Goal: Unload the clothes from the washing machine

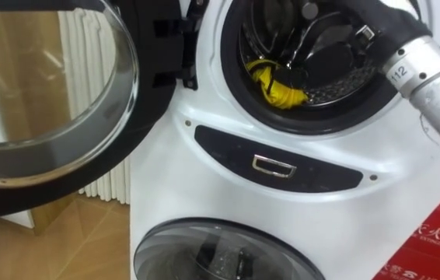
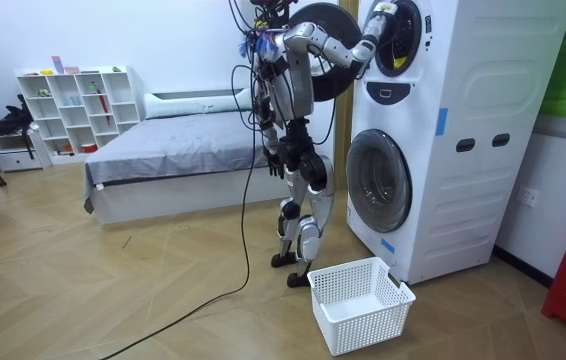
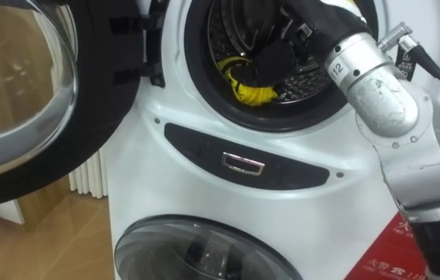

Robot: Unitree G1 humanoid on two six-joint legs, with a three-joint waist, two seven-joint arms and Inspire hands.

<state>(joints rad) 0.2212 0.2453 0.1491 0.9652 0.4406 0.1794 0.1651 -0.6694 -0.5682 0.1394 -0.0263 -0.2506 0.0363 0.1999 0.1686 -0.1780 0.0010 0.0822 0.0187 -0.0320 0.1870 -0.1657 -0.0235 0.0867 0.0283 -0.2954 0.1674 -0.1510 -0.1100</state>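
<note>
A yellow garment (image 1: 280, 87) lies bunched at the lower front of the upper washing machine's drum (image 1: 336, 92), partly looped over my right hand (image 1: 307, 64). That hand is dark and reaches deep into the drum, resting on the garment (image 3: 249, 90); its grasp is hidden in the dark interior. My silver right forearm (image 3: 379, 93) comes in from the right through the drum opening. In the room view I stand upright facing the stacked machines (image 2: 433, 130), right arm (image 2: 338, 45) raised to the top drum.
The upper round door (image 1: 49, 117) stands swung open to the left. Below is the lower machine's shut glass door (image 1: 220, 253). A white laundry basket (image 2: 358, 300) sits on the floor by my feet. A red box (image 1: 438, 241) stands at the right, a bed (image 2: 163, 150) behind me.
</note>
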